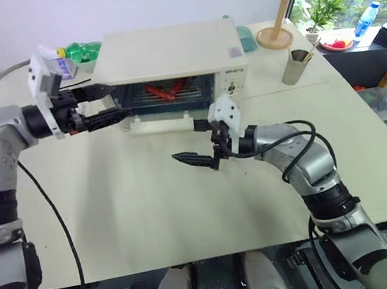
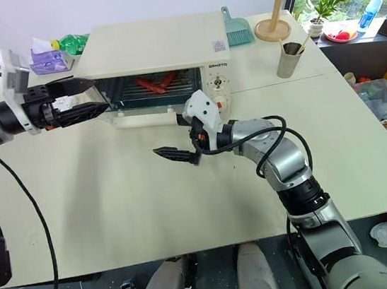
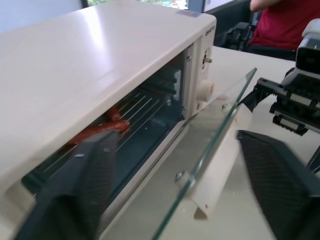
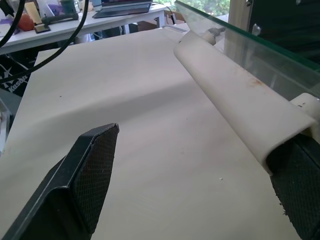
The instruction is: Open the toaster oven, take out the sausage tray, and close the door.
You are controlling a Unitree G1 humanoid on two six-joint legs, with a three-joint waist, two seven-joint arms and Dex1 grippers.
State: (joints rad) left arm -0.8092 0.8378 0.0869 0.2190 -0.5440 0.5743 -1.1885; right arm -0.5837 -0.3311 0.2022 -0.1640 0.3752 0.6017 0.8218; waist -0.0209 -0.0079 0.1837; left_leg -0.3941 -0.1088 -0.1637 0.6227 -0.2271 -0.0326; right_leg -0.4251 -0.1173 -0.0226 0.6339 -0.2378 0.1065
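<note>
Both end effectors (image 1: 106, 103) (image 1: 196, 157) agape.

Cream toaster oven (image 1: 167, 55), red sausages (image 1: 165, 90)

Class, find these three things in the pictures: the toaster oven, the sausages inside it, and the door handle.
toaster oven (image 1: 167, 52), left eye view, on its flat cream top.
sausages (image 2: 155, 84), right eye view, on the red sausages lying on the rack.
door handle (image 4: 235, 105), right wrist view, on the middle of the white bar.

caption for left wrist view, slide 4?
Left claw open at the toaster oven, door down, sausages inside.
</note>
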